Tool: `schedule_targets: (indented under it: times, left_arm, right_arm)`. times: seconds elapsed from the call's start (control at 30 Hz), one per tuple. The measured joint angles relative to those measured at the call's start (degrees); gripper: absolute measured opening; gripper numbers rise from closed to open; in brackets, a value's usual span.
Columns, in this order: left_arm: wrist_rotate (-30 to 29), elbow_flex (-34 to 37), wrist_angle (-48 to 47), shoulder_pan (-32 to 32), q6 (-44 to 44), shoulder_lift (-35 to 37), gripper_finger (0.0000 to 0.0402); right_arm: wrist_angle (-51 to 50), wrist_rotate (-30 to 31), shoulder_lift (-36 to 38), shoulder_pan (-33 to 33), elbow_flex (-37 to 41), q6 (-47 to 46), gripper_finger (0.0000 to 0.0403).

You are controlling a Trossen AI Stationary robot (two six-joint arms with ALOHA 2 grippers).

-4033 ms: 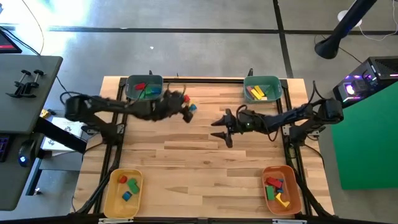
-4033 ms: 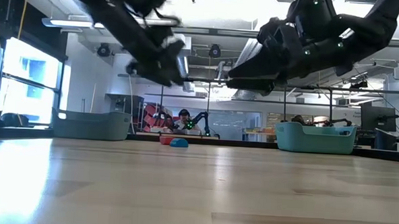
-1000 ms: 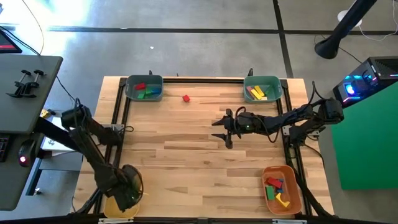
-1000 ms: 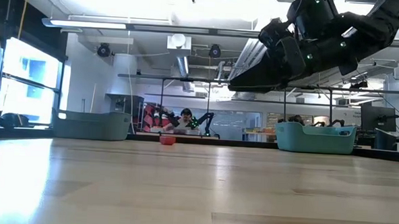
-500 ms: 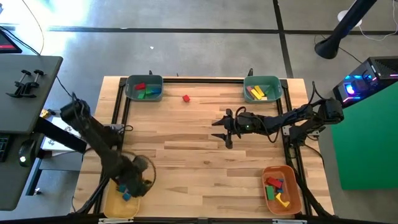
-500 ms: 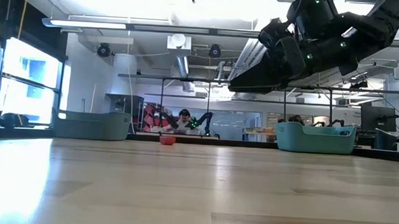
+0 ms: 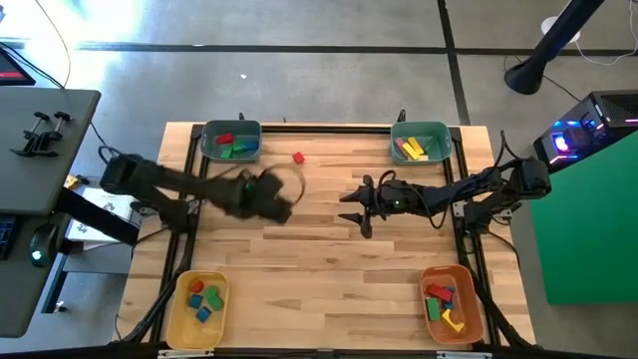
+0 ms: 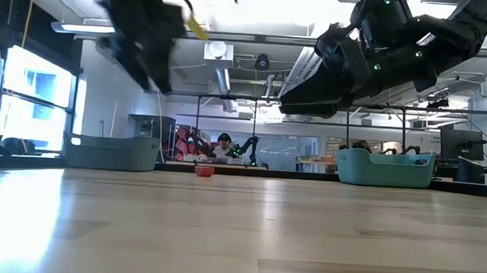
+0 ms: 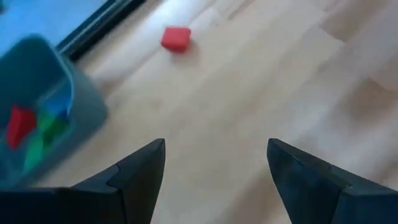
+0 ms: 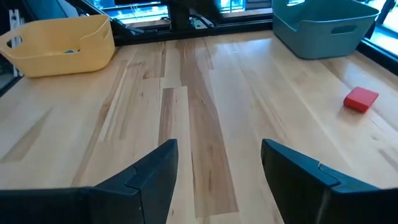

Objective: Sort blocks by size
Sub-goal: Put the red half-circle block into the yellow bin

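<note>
With one block left loose: red block (image 7: 298,157) alone on the table (image 7: 319,259), toward twelve o'clock, just beside the far-left teal bin (image 7: 230,141).

Left gripper (image 7: 282,210) hangs above the boards at about ten o'clock from table centre, fingers spread wide and empty, pointed toward the red block; judged to be on its way to collect it, since every other block is already binned. Right gripper (image 7: 362,207) waits near centre, jaws parted, nothing between them, held clear so as not to cross the left arm's path. Sorted blocks: red and green in that bin; yellow in the far-right teal bin (image 7: 420,142); small mixed pieces in the yellow bin (image 7: 199,308) at seven o'clock; larger mixed pieces in the orange bin (image 7: 447,303) at five o'clock.
</note>
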State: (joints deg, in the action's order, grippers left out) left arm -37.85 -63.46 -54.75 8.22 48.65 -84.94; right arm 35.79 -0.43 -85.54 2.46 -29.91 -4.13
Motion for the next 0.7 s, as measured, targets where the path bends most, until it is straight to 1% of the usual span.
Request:
schedule_targets:
  times: [0.13, 0.23, 0.3, 0.37, 0.53, 0.6, 0.7]
  left_arm:
    - [5.2, 0.0, 8.9, -9.8, -15.2, -4.2, 0.0266]
    - [7.4, 0.0, 13.5, -14.4, -22.4, -8.1, 0.0266]
    - [7.4, 0.0, 16.6, -17.2, -25.6, -10.6, 0.0266]
    - [9.2, 0.0, 20.5, -20.3, -28.5, -13.0, 0.0266]
    - [21.0, 0.0, 29.7, -28.1, -32.5, -17.8, 0.0266]
    - [21.4, 0.0, 31.9, -30.6, -33.9, -19.4, 0.0266]
    - [20.1, 0.0, 36.2, -33.6, -36.2, -20.3, 0.0266]
  right_arm:
    - [-0.2, 0.0, 0.0, 0.0, 0.0, -1.3, 0.0227]
    - [-0.5, 0.0, 0.0, 0.0, 0.0, -1.6, 0.0227]
    - [-0.6, 0.0, 0.0, 0.0, 0.0, -1.6, 0.0227]
    - [-0.7, 0.0, 0.0, 0.0, 0.0, -1.7, 0.0227]
    - [-0.9, 0.0, 0.0, 0.0, 0.0, -3.6, 0.0227]
    - [-0.9, 0.0, 0.0, 0.0, 0.0, -3.6, 0.0227]
    - [-0.9, 1.3, 0.0, 0.0, 0.0, -3.5, 0.0227]
